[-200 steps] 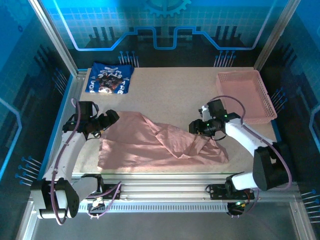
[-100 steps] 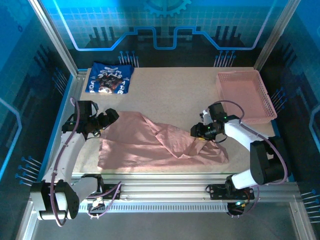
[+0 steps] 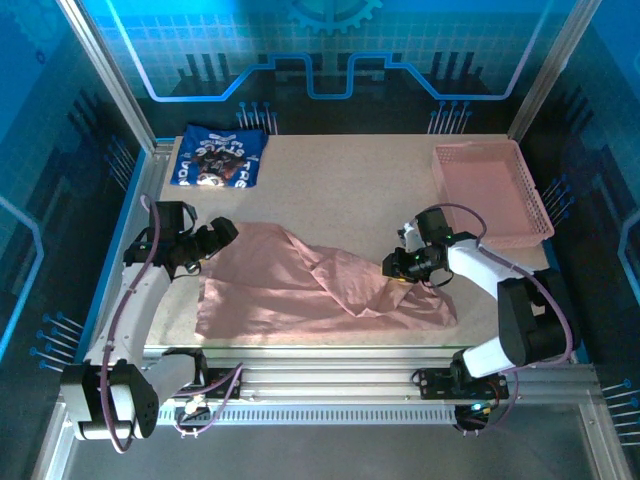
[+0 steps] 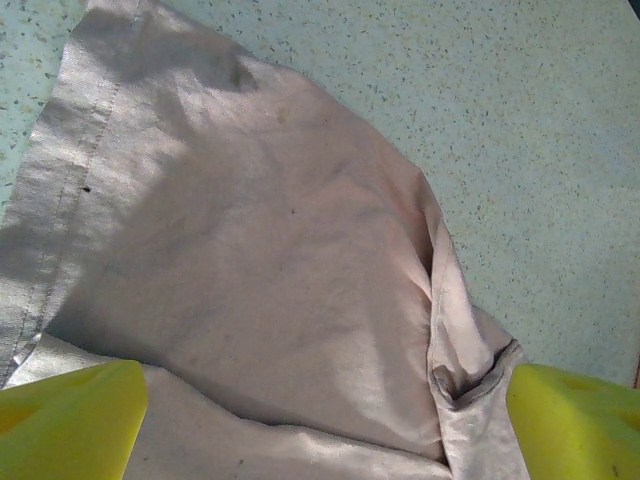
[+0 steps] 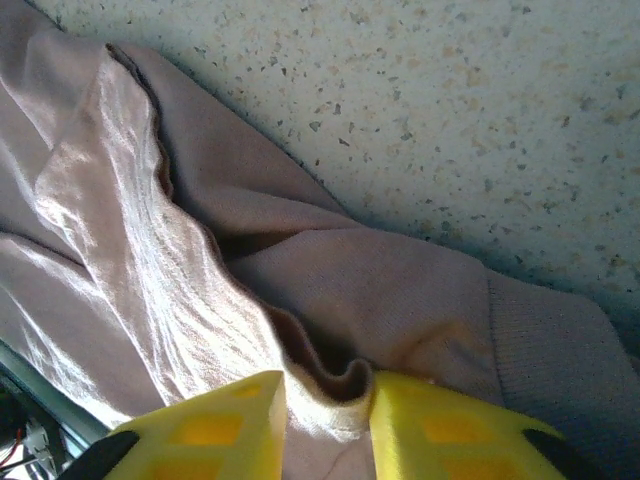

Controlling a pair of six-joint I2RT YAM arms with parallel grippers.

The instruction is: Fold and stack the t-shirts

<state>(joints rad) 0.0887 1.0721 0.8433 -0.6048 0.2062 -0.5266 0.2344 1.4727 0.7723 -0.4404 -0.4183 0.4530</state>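
Speckled tabletop point(image 3: 350, 180), right gripper point(image 5: 325, 392) closing on a pink t-shirt point(image 3: 290, 292) fold, left gripper point(image 4: 320, 410) wide apart.

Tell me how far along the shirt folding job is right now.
Done: the navy t-shirt lies folded at the far left corner of the table. In hand: the pink t-shirt is spread out and rumpled; the right end effector is closing around a ridge of it, and the left end effector hangs open over its left edge. Left: folding the pink one and stacking the two.

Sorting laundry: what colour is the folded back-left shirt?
The shirt is navy with white-and-red print; top external view.
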